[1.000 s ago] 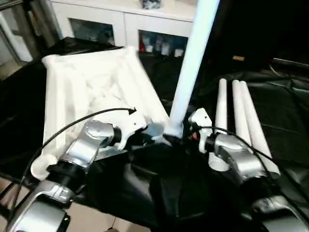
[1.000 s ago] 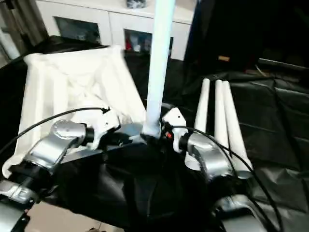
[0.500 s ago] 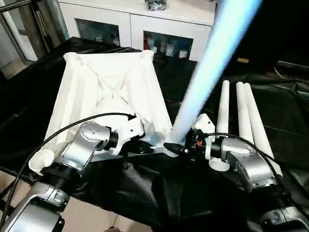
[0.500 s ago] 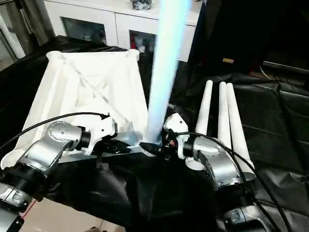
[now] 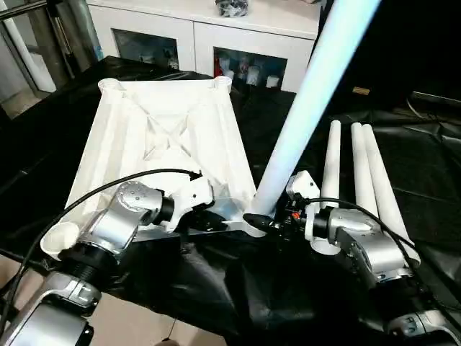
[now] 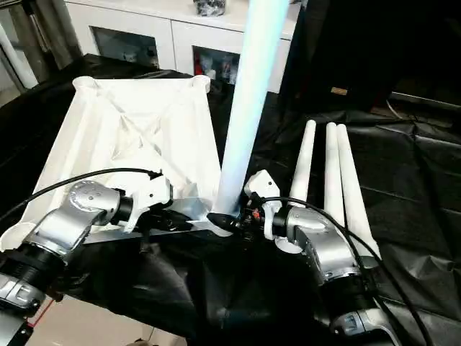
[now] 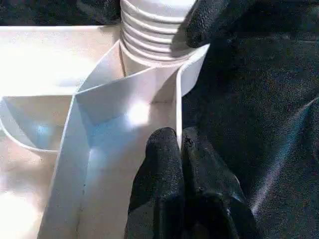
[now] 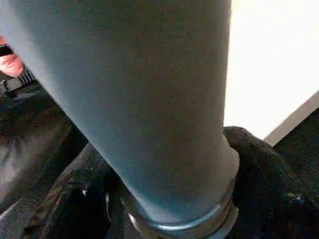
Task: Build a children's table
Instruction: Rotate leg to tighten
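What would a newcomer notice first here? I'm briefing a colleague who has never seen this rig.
The tall white leg rising at a slant from the near right corner socket of the upturned tabletop, with the right tool around its base. The left tool is shut on the tabletop's near rim beside that socket. Three spare legs lie side by side on the black cloth to the right.

Tabletop [image 5: 162, 137] ribs-up; leg [image 5: 302, 108] in corner socket; 3 legs [image 5: 360, 180] beside.
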{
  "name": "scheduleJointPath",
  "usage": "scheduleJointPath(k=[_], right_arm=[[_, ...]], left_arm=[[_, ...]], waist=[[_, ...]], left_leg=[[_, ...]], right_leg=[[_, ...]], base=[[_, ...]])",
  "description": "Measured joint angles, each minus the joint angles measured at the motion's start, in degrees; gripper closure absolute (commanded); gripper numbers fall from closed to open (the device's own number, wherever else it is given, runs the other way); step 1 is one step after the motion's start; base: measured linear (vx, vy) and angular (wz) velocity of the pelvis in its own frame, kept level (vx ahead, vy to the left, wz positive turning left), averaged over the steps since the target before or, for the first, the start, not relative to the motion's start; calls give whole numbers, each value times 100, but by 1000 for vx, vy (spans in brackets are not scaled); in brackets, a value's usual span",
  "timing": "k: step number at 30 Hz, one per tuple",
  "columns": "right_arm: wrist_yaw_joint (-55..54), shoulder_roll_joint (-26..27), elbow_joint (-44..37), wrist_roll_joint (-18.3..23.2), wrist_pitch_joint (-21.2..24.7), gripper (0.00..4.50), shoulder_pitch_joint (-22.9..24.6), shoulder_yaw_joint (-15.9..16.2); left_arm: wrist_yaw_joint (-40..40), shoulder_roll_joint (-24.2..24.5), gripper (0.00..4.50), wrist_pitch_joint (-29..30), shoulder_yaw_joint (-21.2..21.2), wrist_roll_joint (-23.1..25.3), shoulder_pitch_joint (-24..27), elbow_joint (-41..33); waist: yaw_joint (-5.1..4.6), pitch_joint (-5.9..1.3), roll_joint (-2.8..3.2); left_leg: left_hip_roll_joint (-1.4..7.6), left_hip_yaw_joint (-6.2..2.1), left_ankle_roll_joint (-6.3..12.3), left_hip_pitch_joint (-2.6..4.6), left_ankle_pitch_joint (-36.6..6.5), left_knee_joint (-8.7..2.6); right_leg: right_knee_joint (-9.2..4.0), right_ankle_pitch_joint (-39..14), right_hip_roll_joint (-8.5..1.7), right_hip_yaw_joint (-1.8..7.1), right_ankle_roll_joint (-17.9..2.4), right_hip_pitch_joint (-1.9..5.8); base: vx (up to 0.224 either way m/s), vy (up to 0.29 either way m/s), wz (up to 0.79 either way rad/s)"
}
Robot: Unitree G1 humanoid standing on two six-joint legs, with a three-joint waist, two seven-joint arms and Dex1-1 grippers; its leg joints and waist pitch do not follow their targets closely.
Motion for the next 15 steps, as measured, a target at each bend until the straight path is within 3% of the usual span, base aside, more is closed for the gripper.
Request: scheduleJointPath(k=[15], right_arm=[[112, 29, 351, -54, 248, 171, -306, 156]], left_arm=[[-28, 82, 450, 204, -14, -1, 35, -84]], waist=[[-44, -9, -14]], left_leg=[[4, 0, -18, 37, -10, 21]], right_leg=[[28, -1, 1, 3, 0, 28]], base=[[0, 0, 0]])
